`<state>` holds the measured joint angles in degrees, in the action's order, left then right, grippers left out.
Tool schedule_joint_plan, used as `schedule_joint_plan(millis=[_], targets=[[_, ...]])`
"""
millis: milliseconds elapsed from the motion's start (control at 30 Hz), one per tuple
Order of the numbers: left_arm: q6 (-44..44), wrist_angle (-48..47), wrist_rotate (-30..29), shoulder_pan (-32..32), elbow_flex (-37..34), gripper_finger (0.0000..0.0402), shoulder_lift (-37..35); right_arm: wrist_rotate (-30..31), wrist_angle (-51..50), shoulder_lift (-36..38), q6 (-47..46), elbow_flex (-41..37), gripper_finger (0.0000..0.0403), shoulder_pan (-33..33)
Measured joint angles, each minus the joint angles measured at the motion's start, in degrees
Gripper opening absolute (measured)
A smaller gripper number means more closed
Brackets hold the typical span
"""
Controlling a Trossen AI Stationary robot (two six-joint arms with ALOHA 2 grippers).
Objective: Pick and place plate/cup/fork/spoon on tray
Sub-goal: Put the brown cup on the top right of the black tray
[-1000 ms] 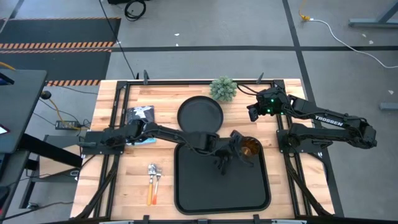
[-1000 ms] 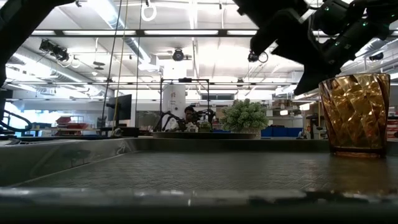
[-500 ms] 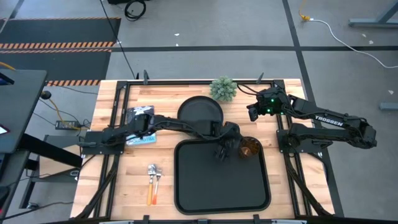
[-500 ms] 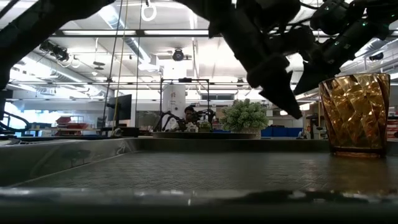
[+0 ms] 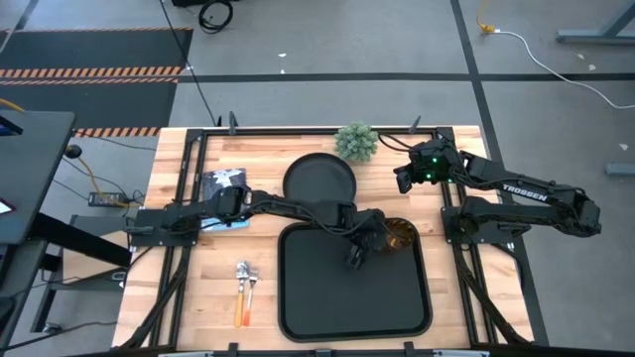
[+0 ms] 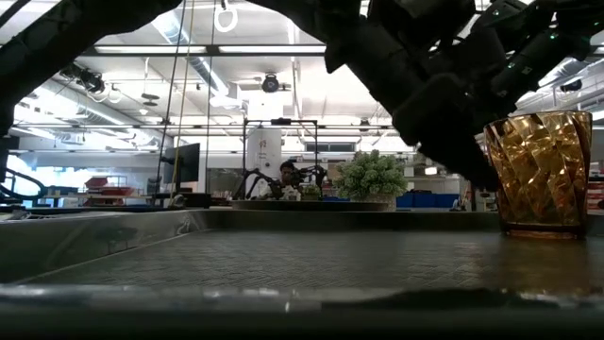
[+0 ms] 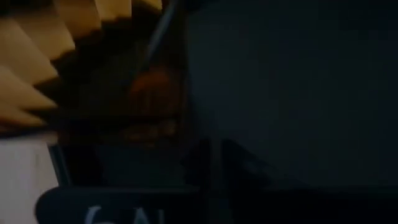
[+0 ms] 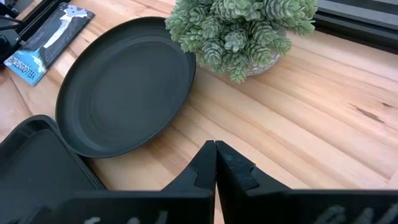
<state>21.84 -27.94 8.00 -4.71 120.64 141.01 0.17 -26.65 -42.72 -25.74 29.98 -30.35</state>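
From above, the fork (image 5: 239, 301) and spoon (image 5: 251, 291) lie side by side on the bare worktop (image 5: 198, 283), well off to the left of the tray (image 5: 327, 297) and far from either set of fingers. The left arm stretches across from that side, and the left gripper (image 5: 355, 256) hangs over the tray's far right part; the cup (image 5: 401, 236) stands on the tray just beside its fingers. Those fingers are slightly apart, though from overhead they are a dark clump, and the left wrist view gives a close amber blur of the cup (image 7: 74, 56).

The table-level camera shows what the overhead one hides: the cup (image 6: 538, 175) sits upright on the tray floor (image 6: 283, 260), with the dark arm looming above and beside it.

The plate (image 5: 318, 182) rests on the worktop, touching the tray's far edge. The right gripper (image 8: 215, 163) waits beyond the tray's right corner, fingers together, the plate (image 8: 124, 87) and a small plant (image 8: 239, 31) ahead of them.
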Motion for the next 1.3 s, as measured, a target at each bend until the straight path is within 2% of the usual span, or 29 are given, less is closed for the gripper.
schedule_joint_plan(millis=[200,433,667,767,1133,1300], targets=[[-0.56,5.29,2.29,-0.01,-1.48,0.0024,0.45,-0.01,0.0,0.0,-0.03,0.0,0.001,0.0],[-0.65,11.86,2.27,-0.17,-4.9,0.002,0.52,-0.09,0.01,0.0,-0.2,0.0,0.001,0.0],[3.21,15.3,-4.31,-0.32,-4.92,0.002,0.52,-0.12,0.01,0.0,-0.2,0.0,0.001,0.0],[4.33,17.68,-5.18,-0.37,-4.92,0.002,0.52,-0.13,0.0,0.0,-0.2,0.0,0.001,0.0],[4.88,21.13,-4.74,-0.36,-4.92,0.002,0.52,-0.13,0.0,0.0,-0.2,0.0,0.001,0.0],[4.21,16.56,-1.32,-0.69,-4.91,0.002,-0.22,-0.13,0.22,0.0,-0.14,0.0,0.001,0.0]])
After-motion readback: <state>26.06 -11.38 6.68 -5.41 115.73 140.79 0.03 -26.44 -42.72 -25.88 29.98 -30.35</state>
